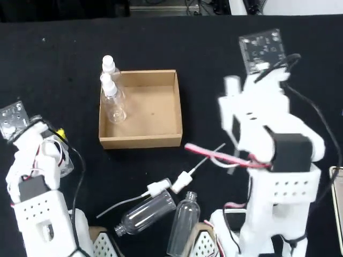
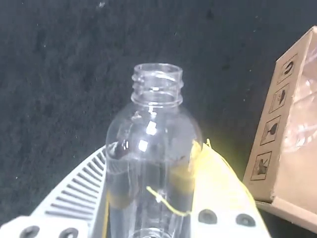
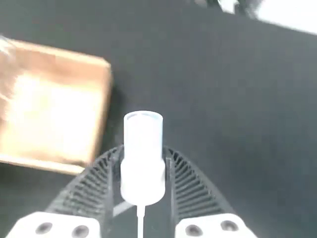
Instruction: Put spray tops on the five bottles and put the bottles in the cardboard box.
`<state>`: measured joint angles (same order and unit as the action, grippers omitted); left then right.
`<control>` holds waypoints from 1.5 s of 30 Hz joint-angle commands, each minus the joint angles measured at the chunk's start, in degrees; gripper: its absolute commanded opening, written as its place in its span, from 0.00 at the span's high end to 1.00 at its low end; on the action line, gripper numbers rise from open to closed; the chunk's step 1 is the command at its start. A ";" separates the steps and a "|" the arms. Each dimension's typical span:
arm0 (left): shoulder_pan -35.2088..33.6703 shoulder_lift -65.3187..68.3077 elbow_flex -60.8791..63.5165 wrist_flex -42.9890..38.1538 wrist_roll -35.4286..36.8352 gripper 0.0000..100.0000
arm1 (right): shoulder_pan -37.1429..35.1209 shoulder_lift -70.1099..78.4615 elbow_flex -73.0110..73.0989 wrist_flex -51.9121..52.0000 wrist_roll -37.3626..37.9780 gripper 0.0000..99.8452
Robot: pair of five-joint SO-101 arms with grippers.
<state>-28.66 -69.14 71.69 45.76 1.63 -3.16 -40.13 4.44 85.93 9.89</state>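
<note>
A black, matte table (image 1: 64, 53) takes up nearly all of the high view. Past its far edge, a thin strip of room shows cables (image 1: 203, 6) and a pale patch. 2 white arms stand at the near edge. The right arm (image 1: 278, 160) is taller and leans toward the middle, and the left arm (image 1: 32, 193) sits low by the near-left corner. The box (image 1: 140, 142) sits open mid-table. 2 capped bottles (image 1: 113, 99) stand upright at its left wall, one behind the other. 2 bare bottles (image 1: 144, 213) lie side by side on the table between the arms' bases. The left gripper (image 2: 153, 173) has its jaws clamped on an open-necked bottle (image 2: 156, 124) (neck pointing away from the wrist), left of the box. The right gripper (image 3: 142, 163) has its jaws closed around a spray top (image 3: 142, 144) above the table, right of the box. 2 loose tops (image 1: 159, 187) with thin tubes lie just beyond the bare bottles.
</note>
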 commanded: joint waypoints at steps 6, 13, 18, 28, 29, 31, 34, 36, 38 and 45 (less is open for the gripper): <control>0.04 -20.04 4.97 -1.23 0.44 0.92 | -18.64 -2.24 -10.59 -2.73 -7.03 0.99; -0.04 -36.22 11.56 -1.67 0.44 0.92 | -25.32 -2.33 -10.33 -13.80 -12.66 0.99; -0.04 -34.29 10.68 -2.02 0.44 0.92 | -31.91 -2.24 -10.33 -22.33 -13.71 0.99; -0.31 -35.60 9.80 -2.99 0.44 0.92 | -38.86 -2.24 -4.70 -43.87 -13.27 0.99; -0.57 -35.60 10.59 -4.75 0.44 0.92 | -38.77 -2.24 -3.74 -44.92 -13.27 0.99; -0.66 -35.60 13.05 -10.64 0.00 0.92 | -38.68 -2.24 -2.33 -46.07 -13.27 0.99; -0.66 -35.52 18.15 -23.12 0.00 0.92 | -38.68 -2.24 -1.19 -46.51 -13.27 0.99; -0.66 -35.52 23.43 -33.49 0.00 0.92 | -38.68 -2.24 -1.10 -46.51 -13.19 0.99; -0.31 -35.08 25.80 -41.14 0.18 0.92 | -38.59 -2.24 -1.27 -46.51 -13.19 0.99; 0.40 -35.16 25.71 -42.02 0.44 0.92 | -38.59 -2.24 -1.45 -46.95 -13.19 0.99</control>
<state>-28.75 -103.96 95.96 6.11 1.71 -41.05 -40.22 3.56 41.10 -3.47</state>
